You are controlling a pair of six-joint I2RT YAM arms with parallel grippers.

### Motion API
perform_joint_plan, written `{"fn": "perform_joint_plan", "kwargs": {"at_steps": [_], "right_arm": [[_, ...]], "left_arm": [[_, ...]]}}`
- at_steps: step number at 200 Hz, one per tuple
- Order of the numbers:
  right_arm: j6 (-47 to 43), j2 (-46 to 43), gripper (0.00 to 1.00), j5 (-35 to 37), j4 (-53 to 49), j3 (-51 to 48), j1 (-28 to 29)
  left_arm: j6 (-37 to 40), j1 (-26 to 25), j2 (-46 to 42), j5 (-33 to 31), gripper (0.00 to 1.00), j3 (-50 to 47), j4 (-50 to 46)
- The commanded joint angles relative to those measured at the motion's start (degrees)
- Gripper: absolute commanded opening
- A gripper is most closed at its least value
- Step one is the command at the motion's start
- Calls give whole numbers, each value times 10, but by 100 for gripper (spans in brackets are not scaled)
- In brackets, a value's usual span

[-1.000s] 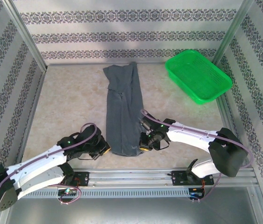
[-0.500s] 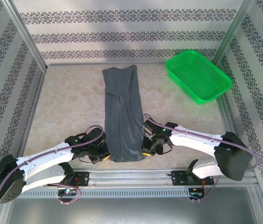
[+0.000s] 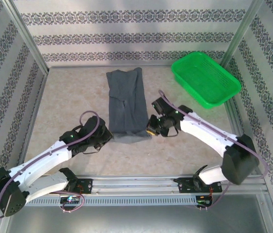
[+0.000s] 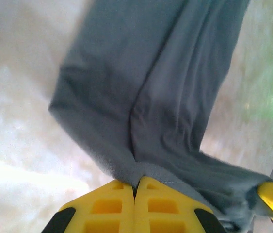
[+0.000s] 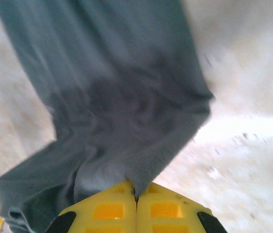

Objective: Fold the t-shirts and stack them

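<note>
1. T-shirt [image 3: 125, 99] lies as a long strip on the table [image 3: 68, 102].
2. My left gripper [image 4: 135, 188] and right gripper [image 5: 136, 193] each pinch a near hem corner, jaws pressed together.
3. If I move the two unevenly, the fold may skew, and thin fabric may slip free.

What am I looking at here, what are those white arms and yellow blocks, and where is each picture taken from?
This is a robot with two arms bolted at the near edge of a table. One picture comes from a fixed camera above and behind the arms. The other two come from a small camera on each wrist, so the yellow blocks at the bottom are that arm's own fingers. On the table lies a dark grey t-shirt, folded into a long strip, and a green basket sits at the far right. The left gripper and the right gripper are each shut on a near corner of the t-shirt, pinching the fabric. The job is folding and stacking shirts.
</note>
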Motion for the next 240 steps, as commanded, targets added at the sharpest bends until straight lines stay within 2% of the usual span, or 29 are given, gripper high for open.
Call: {"fn": "perform_joint_plan", "kwargs": {"at_steps": [1,44,93,110,120,126,131,141,146,153,176,200,221,240], "right_arm": [[-55,64,0,6,-4,72,-24],[-93,205,0,-5,-4,215,-72],[-120,362,0,-16,-28,366,-108],[-150,393,34,-40,-19,402,-115],[-177,400,45,-43,-26,424,-117],[-192,394,50,-37,-29,428,-117],[-203,386,53,-31,-29,428,-118],[-217,364,57,-25,-23,411,-121],[-220,349,58,-23,-20,398,-124],[-221,327,59,-20,-17,376,-128],[-206,244,59,-8,-4,264,-129],[-141,159,57,-40,79,93,-118],[-97,118,57,-50,139,-6,-105],[-78,126,57,-60,162,-35,-96]], "left_arm": [[52,69,52,16,0,34,90],[117,172,206,93,0,120,167],[165,223,379,146,0,232,205],[176,233,414,157,9,260,213],[179,236,419,154,16,267,202],[181,235,414,146,24,268,190],[181,234,408,139,38,265,178],[179,232,385,133,56,245,169],[175,230,369,128,61,229,168],[169,224,343,121,63,202,168],[128,197,259,122,59,108,159],[35,167,208,146,52,10,191],[-26,149,206,142,52,-37,237],[-53,146,240,144,52,-37,256]]}}
